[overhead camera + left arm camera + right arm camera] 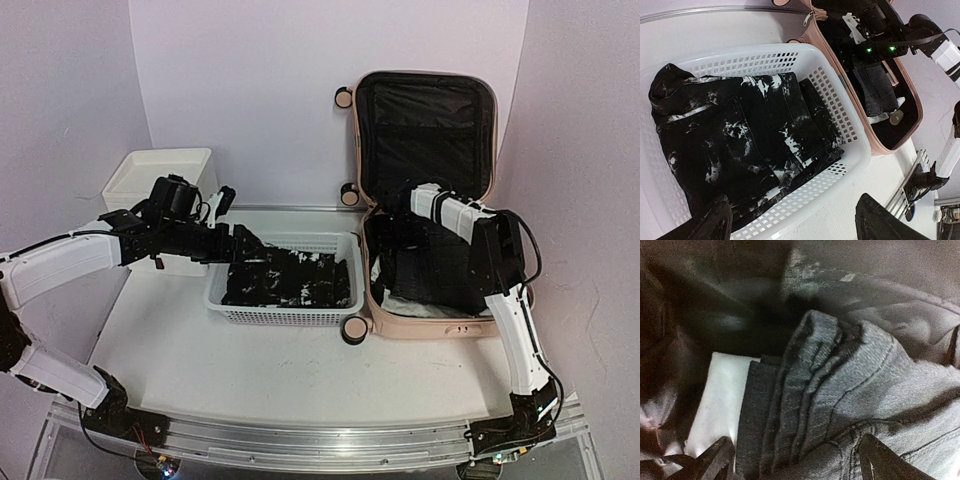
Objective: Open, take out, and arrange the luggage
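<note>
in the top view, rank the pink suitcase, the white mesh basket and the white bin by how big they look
1. pink suitcase, open with its lid upright
2. white mesh basket
3. white bin, partly hidden by the left arm and farther back, so its true size is unsure

A white mesh basket [285, 314] sits at the middle of the desk [250, 365], its long side parallel to the near edge. A folded black garment [290, 278] streaked with white blotches lies flat in it and covers most of the floor; in the left wrist view its folded layers reach the basket's right wall. A white plastic bin [160, 172] stands at the far left corner, just behind the basket's left end. In the right wrist view, folded grey denim [850, 390] with dark seams lies against a flat white packet [722, 400] on its left.
</note>
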Controlling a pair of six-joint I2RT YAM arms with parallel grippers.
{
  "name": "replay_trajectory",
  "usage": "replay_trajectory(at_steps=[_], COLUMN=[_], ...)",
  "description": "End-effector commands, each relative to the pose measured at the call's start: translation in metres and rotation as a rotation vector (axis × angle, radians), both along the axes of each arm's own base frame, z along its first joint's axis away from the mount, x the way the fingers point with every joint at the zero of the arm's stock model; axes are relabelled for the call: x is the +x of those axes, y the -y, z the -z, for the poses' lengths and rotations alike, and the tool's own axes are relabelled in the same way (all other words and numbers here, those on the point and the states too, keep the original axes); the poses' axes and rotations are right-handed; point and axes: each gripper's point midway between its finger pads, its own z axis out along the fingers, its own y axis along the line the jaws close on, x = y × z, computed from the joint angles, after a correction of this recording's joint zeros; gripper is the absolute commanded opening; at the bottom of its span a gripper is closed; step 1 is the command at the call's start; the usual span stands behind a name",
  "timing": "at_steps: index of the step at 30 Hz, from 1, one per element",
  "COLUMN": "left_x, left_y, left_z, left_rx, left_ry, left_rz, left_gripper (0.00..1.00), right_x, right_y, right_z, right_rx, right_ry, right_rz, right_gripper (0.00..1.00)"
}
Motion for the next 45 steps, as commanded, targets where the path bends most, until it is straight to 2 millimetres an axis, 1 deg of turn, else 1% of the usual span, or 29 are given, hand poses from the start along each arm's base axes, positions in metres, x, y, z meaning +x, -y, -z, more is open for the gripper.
replay_trajectory(at_steps=[1, 2, 3, 5, 7, 10, 17, 21, 22, 24, 27, 32, 36, 38, 39, 41, 44, 45], left_x=[0.000, 0.000, 0.000, -0.001, -0.001, -0.002, -0.002, -0.003, -0.003, -0.002, -0.002, -0.002, -0.002, -0.002, -0.002, -0.002, -0.002, -0.001], left_y=[0.000, 0.000, 0.000, 0.000, 0.000, 0.000, -0.002, -0.001, -0.001, -0.001, 0.000, 0.001, 0.000, -0.001, -0.001, -0.001, 0.000, 0.000], left_z=[-0.022, -0.022, -0.022, -0.023, -0.023, -0.024, -0.025, -0.025, -0.026, -0.025, -0.024, -0.024, -0.025, -0.026, -0.025, -0.026, -0.024, -0.025], left_rx=[-0.043, -0.044, -0.045, -0.046, -0.047, -0.050, -0.053, -0.056, -0.056, -0.055, -0.055, -0.057, -0.056, -0.057, -0.055, -0.056, -0.053, -0.053], left_ry=[0.063, 0.063, 0.062, 0.062, 0.063, 0.061, 0.062, 0.061, 0.062, 0.061, 0.058, 0.054, 0.058, 0.061, 0.060, 0.064, 0.061, 0.061], left_rz=[0.004, 0.004, 0.005, 0.007, 0.005, 0.003, -0.001, 0.000, 0.000, 0.000, 0.002, 0.006, 0.003, 0.002, 0.001, 0.001, 0.003, 0.005], left_gripper=[0.86, 0.86, 0.86, 0.86, 0.86, 0.86, 0.86, 0.86, 0.86, 0.86, 0.86, 0.86, 0.86, 0.86, 0.86, 0.86, 0.86, 0.86], right_x=[0.003, 0.003, 0.001, 0.001, 0.001, 0.004, 0.005, 0.006, 0.009, 0.008, 0.009, 0.007, 0.010, 0.010, 0.011, 0.011, 0.015, 0.016], right_y=[0.012, 0.013, 0.015, 0.014, 0.013, 0.014, 0.005, 0.001, -0.001, 0.001, 0.003, -0.001, 0.007, 0.010, 0.010, 0.010, 0.012, 0.015], right_z=[0.007, 0.008, 0.009, 0.008, 0.005, 0.000, -0.023, -0.042, -0.046, -0.047, -0.047, -0.044, -0.039, -0.035, -0.034, -0.033, -0.036, -0.037], right_rx=[-0.061, -0.071, -0.077, -0.072, -0.063, -0.060, 0.030, 0.127, 0.162, 0.227, 0.321, 0.470, 0.541, 0.563, 0.566, 0.560, 0.541, 0.523], right_ry=[0.003, 0.002, -0.002, 0.000, 0.004, 0.018, 0.042, 0.073, 0.088, 0.085, 0.080, 0.065, 0.081, 0.076, 0.076, 0.078, 0.094, 0.102], right_rz=[0.029, 0.030, 0.035, 0.037, 0.036, 0.032, 0.009, -0.011, -0.018, -0.015, -0.019, -0.036, -0.006, 0.006, 0.002, -0.016, -0.023, -0.021], right_gripper=[0.85, 0.83, 0.79, 0.74, 0.64, 0.55, 0.27, 0.25, 0.22, 0.16, 0.12, 0.13, 0.18, 0.19, 0.22, 0.32, 0.55, 0.61])
